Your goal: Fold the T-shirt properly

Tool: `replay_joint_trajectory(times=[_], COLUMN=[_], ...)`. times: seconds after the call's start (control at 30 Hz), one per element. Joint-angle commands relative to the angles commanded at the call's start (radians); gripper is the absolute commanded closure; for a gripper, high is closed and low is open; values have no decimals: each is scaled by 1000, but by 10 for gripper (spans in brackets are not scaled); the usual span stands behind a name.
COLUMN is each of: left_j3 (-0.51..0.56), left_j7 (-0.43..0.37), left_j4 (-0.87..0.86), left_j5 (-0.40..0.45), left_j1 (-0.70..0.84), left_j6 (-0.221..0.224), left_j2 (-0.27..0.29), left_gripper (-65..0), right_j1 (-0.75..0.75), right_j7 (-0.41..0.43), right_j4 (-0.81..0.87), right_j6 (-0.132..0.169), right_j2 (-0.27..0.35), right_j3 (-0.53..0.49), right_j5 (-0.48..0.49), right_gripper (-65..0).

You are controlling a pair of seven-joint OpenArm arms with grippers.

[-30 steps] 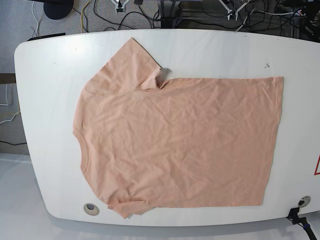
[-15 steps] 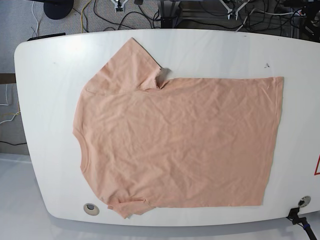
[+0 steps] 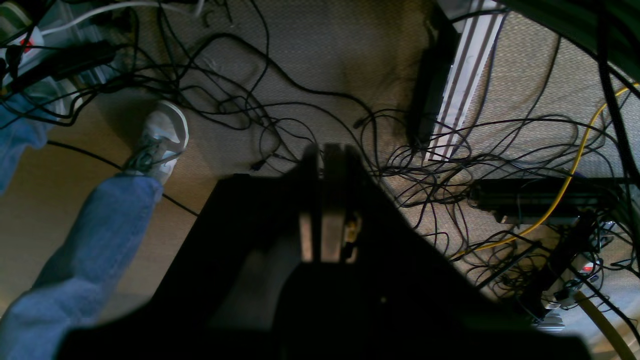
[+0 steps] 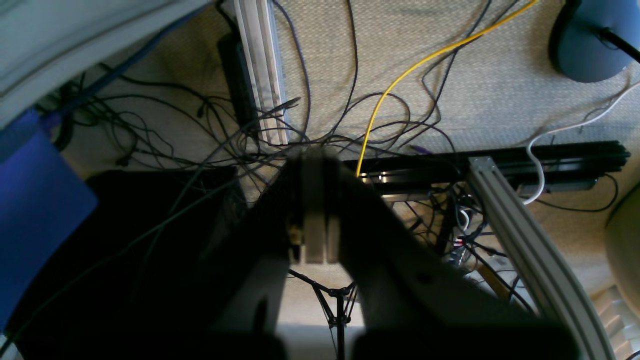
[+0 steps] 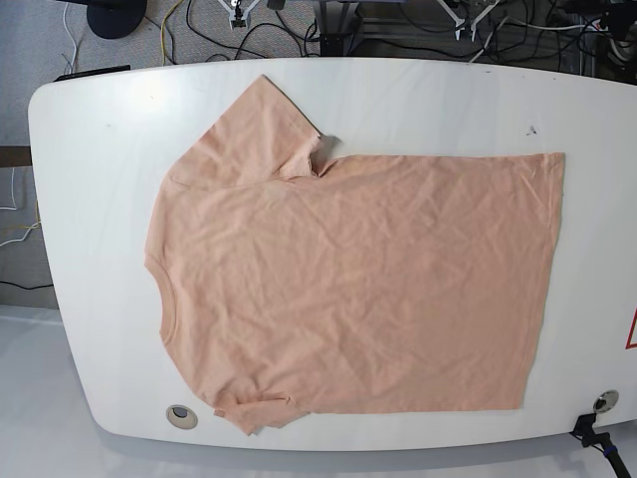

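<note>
The peach T-shirt [image 5: 348,279] lies spread flat and wrinkled on the white table [image 5: 90,149], neckline at the left, hem at the right, one sleeve pointing to the far left corner, the near sleeve bunched at the front edge. Only the tips of both grippers show at the top edge of the base view. My left gripper [image 3: 325,200] is shut and hangs over the cabled floor, away from the table. My right gripper [image 4: 314,200] is also shut with nothing in it, over carpet and cables.
Tangled cables [image 3: 440,165] cover the carpet behind the table. A person's leg in jeans and a white shoe [image 3: 160,135] stands on the floor. An aluminium frame rail [image 4: 520,235] and a yellow cable [image 4: 400,75] lie below my right gripper. Round grommets [image 5: 180,415] sit at the table's front edge.
</note>
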Motion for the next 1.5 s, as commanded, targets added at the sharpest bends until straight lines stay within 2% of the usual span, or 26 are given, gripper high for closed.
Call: replay_joint_trajectory(times=[0.17,0.47,0.5,0.63,0.77,0.9,1.2,1.27,1.37,1.47,1.5], left_j3=[1,5,10,11,-26,-86,-157,-164,-174,-190,-173], left_j7=[-4,10,16,42,85,85,78,75,77,88,79], left_j4=[28,297,255,307,409,537,691,724,784,849,843], left_j5=[2,2,-7,-14,-63,-113,-105,-105,-116,-127,-125], left_j1=[30,196,153,193,257,341,460,482,517,558,535], left_j6=[1,0,4,6,5,4,0,-4,-22,-82,-40], left_j2=[-7,-66,-62,-78,-95,-107,-110,-110,-113,-114,-115], left_gripper=[-5,0,0,0,0,0,0,0,0,0,0], right_j1=[-14,-102,-40,-113,-190,-252,-360,-389,-424,-469,-414], right_j7=[0,7,14,19,16,17,19,19,22,19,25], right_j4=[3,70,27,98,183,246,374,408,460,531,422], right_j6=[1,10,17,17,18,22,26,38,71,114,50], right_j2=[0,40,7,10,23,47,101,112,125,137,115], right_j3=[-2,-2,-5,-4,2,3,2,-2,2,5,2], right_j5=[1,0,8,7,12,17,16,16,17,21,15], right_gripper=[0,0,0,0,0,0,0,0,0,0,0])
